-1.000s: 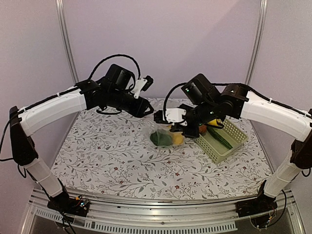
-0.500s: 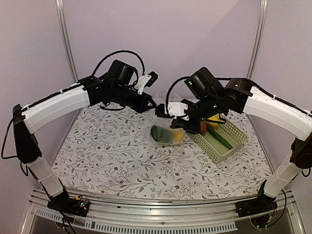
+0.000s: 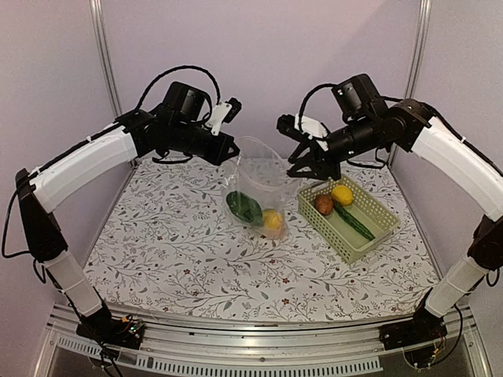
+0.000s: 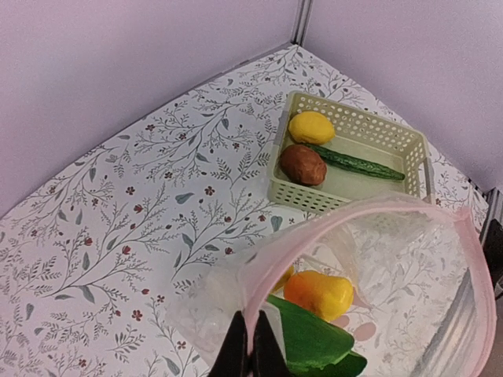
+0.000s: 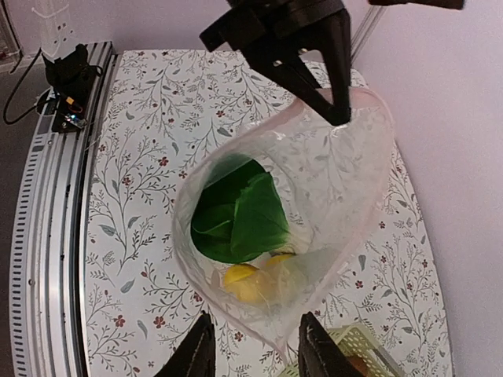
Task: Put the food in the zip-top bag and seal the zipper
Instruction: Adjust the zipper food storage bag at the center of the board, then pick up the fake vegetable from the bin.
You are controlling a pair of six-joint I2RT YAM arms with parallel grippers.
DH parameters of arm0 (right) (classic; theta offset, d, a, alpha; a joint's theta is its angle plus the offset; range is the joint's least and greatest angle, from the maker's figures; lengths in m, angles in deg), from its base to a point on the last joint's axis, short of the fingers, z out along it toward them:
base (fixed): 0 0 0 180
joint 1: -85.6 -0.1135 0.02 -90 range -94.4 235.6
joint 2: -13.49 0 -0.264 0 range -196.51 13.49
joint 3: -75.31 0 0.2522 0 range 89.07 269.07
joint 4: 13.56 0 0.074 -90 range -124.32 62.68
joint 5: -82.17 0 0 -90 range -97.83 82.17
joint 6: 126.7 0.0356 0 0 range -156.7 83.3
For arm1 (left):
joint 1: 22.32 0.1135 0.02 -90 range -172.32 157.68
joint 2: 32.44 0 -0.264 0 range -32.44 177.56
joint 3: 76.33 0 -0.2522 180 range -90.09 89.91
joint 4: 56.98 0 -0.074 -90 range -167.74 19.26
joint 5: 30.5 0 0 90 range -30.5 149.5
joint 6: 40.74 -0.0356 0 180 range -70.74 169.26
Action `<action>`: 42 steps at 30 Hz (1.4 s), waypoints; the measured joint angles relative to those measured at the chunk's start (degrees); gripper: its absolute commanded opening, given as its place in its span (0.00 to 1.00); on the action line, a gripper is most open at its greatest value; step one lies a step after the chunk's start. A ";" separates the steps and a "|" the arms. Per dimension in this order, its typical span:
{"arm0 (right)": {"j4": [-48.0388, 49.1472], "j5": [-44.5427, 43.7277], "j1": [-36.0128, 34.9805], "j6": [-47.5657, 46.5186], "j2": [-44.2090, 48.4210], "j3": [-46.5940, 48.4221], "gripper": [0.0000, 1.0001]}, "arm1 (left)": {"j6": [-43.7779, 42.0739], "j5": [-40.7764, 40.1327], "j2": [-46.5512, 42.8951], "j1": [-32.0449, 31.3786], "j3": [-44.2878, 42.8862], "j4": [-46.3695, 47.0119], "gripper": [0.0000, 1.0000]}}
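The zip-top bag [image 3: 257,182] hangs over the table with its mouth open. My left gripper [image 3: 233,155] is shut on the pink zipper [image 4: 393,202] at the mouth's left end, as the left wrist view [image 4: 251,349] shows. Inside the bag lie the leafy green vegetable [image 5: 236,210], a yellow fruit [image 5: 250,283] and an orange piece [image 4: 318,294]. My right gripper [image 3: 303,162] is open at the bag's right side. In its wrist view [image 5: 255,355] the bag's near edge lies between the spread fingers, untouched. A yellow fruit [image 3: 342,194], the reddish-brown one [image 3: 323,204] and the cucumber [image 3: 354,222] lie in the basket.
The pale green lattice basket [image 3: 369,236] stands at the right of the flowered tablecloth, close to the bag's foot. It also shows in the left wrist view [image 4: 357,192]. The left gripper [image 5: 339,116] shows at the top of the right wrist view.
The left gripper has lifted the bag's mouth, so the bag now hangs open. The right gripper has risen from the bag and drawn back to the right, open.
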 measured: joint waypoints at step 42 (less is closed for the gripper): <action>10.86 -2.73 28.28 21.09 -29.42 -7.67 0.83 | -0.81 -6.54 -9.86 1.79 20.98 13.84 0.00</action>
